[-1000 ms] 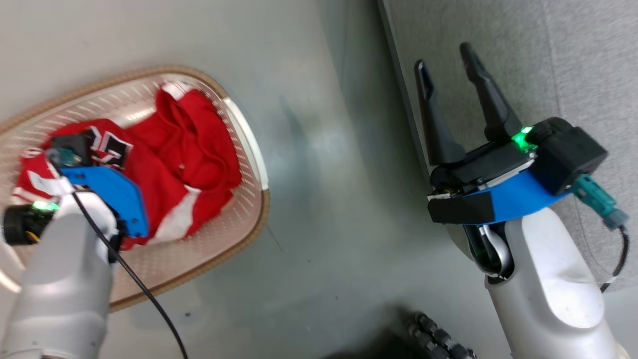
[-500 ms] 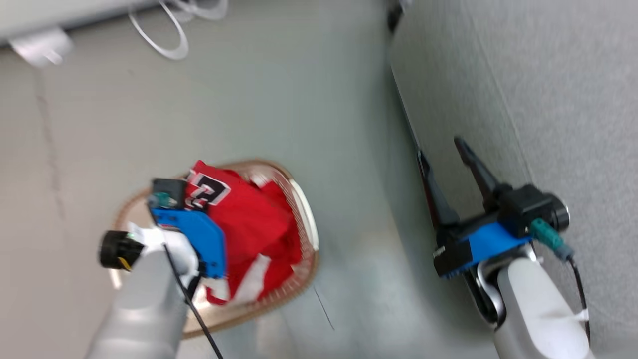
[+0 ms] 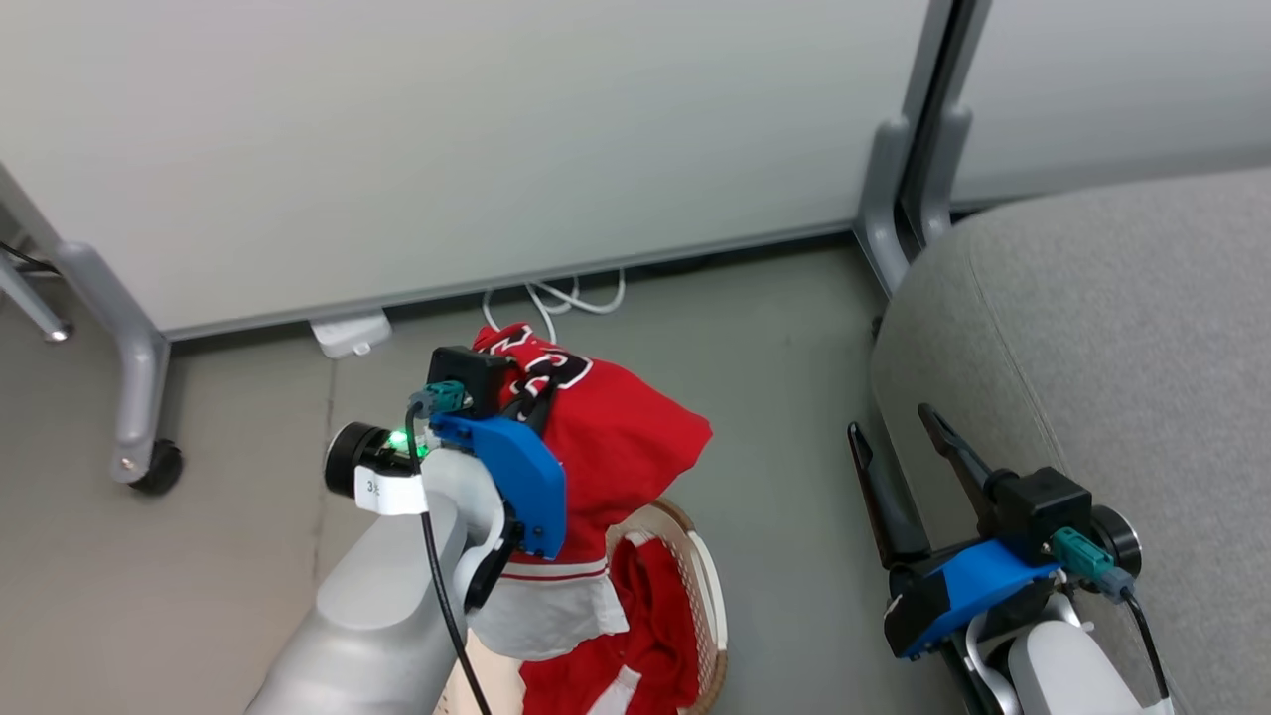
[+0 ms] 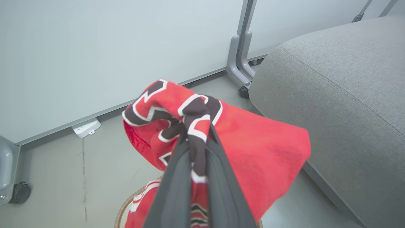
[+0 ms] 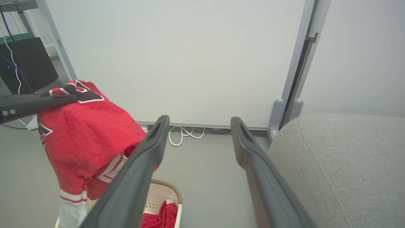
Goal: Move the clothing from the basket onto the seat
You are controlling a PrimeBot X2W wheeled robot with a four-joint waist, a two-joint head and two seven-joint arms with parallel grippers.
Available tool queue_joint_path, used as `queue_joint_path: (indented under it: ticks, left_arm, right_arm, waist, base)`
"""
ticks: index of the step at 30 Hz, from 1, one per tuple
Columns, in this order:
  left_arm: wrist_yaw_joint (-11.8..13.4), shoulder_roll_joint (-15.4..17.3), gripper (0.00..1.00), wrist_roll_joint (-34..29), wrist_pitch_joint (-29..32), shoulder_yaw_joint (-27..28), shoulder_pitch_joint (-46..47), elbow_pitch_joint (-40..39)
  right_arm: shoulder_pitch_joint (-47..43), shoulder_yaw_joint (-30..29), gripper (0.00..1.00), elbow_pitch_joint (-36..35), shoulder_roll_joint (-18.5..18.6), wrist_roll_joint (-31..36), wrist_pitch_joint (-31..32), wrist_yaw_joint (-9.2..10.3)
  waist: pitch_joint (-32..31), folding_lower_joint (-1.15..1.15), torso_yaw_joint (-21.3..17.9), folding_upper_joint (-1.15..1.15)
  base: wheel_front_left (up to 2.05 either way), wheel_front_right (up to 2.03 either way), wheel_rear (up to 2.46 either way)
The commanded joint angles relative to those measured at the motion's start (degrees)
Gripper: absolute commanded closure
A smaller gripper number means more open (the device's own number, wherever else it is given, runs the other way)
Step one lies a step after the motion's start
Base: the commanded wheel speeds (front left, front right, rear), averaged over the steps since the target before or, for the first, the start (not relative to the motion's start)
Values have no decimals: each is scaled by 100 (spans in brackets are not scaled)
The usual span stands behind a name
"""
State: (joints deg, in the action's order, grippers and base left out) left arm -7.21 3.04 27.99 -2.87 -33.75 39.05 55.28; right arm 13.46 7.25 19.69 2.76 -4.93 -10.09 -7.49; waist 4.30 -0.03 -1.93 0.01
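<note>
Jersey [image 3: 616, 437] pinched by left gripper [image 4: 194, 142], held above basket [image 3: 710, 586].
Shorts [image 3: 645, 616] seen lying in basket; right gripper [image 3: 891, 421] spread and empty, just beside seat [image 3: 1112, 328].

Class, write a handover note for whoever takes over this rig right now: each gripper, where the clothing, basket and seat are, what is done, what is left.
Left gripper: shut on the jersey, held up above the basket, hem hanging down towards it.
Right gripper: open, empty, beside the seat.
Shorts: in the basket.
Done: jersey picked up.
Left: carry the jersey right onto the seat and release, then fetch the shorts and do the same.
</note>
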Motion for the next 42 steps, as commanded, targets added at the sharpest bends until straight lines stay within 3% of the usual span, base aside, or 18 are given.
queue_joint_path:
  ticks: [1, 13, 24, 33, 42]
  left_arm:
    - [-39, -8, 100, 84, 4, -53, 69, -86]
    - [-40, -16, 100, 731, 172, -703, 581, -801]
    - [-38, -16, 100, 1056, 86, -920, 610, -790]
    - [-5, -15, 100, 1295, 22, -1188, 719, -868]
    - [70, -15, 100, 1550, -19, -1536, 828, -1121]
  right_arm:
    - [-116, -5, 0, -31, 22, -8, 29, -1]
    - [-439, 7, 0, -309, 21, -96, 229, -1]
    - [-427, 74, 0, -428, 22, -134, 301, -1]
    - [-110, 1073, 0, -220, 19, -568, 542, -1]
    - [518, 1644, 0, 668, 20, -1020, 571, -1]
  waist:
    - [-360, 3, 264, -1]
    - [-635, 3, 349, -1]
    - [-597, 3, 185, -1]
    - [-591, 3, 140, -1]
    - [-575, 3, 244, -1]
  base:
    - [0, 0, 0]
    - [0, 0, 0]
    - [0, 0, 0]
    - [0, 0, 0]
    - [0, 0, 0]
